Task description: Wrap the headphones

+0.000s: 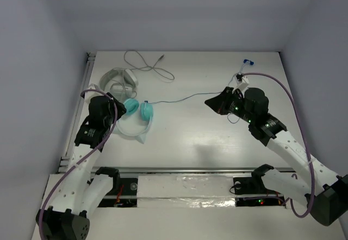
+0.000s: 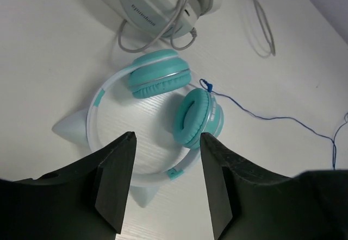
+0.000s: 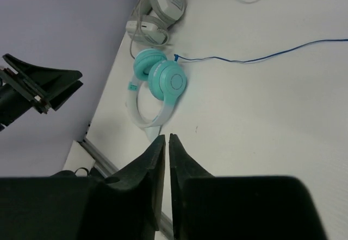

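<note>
The headphones [image 1: 140, 111] lie flat at the table's left, with teal ear cups [image 2: 163, 80] and a white headband [image 2: 95, 115]. They also show in the right wrist view [image 3: 166, 80]. Their thin dark blue cable [image 1: 185, 97] runs loose over the table to the right [image 2: 272, 118] [image 3: 261, 60]. My left gripper [image 1: 116, 106] is open and empty, just left of the ear cups, its jaws over the headband's near part [image 2: 166, 142]. My right gripper [image 1: 209, 103] is shut with nothing visible in it [image 3: 167, 138], held above the table next to the cable's right stretch.
All-white headphones [image 1: 117, 80] [image 2: 157, 6] lie just behind the teal ones, their pale cord [image 1: 147, 66] looping toward the back. A small blue-and-white item [image 1: 248, 62] lies at the back right. The left wall and table rail [image 1: 81, 104] are close to my left arm.
</note>
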`<state>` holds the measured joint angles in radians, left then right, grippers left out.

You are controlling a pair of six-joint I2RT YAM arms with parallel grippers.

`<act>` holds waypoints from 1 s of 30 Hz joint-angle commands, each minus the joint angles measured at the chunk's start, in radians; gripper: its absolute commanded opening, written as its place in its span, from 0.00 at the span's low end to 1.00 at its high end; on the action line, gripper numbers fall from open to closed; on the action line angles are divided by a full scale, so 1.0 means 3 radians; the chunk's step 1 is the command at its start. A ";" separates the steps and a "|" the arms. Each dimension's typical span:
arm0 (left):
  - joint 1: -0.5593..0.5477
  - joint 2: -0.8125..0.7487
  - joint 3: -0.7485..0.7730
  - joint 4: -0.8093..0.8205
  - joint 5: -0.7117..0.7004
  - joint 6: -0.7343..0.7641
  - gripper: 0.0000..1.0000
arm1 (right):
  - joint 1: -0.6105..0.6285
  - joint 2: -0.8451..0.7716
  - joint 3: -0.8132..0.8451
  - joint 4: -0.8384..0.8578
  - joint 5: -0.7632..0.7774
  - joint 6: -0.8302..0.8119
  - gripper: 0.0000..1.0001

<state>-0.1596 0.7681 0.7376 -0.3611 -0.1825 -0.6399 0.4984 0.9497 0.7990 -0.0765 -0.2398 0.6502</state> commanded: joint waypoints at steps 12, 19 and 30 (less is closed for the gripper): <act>0.0011 0.0400 0.0037 -0.0315 -0.0465 -0.0577 0.00 | 0.0220 0.0143 -0.0158 0.0429 0.0185 -0.0127 0.00; 0.0052 0.0687 -0.0086 -0.0392 -0.0762 -0.0822 0.05 | 0.0251 0.0127 -0.0245 0.0480 0.0211 -0.0143 0.00; 0.0190 0.1146 -0.0193 -0.0187 -0.0384 -0.0546 0.43 | 0.0312 0.0071 -0.0270 0.0480 0.0185 -0.0148 0.00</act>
<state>-0.1089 1.0672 0.6678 -0.4294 -0.3424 -0.8280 0.5812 0.9939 0.7231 0.0124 -0.1902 0.6243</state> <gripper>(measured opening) 0.441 0.010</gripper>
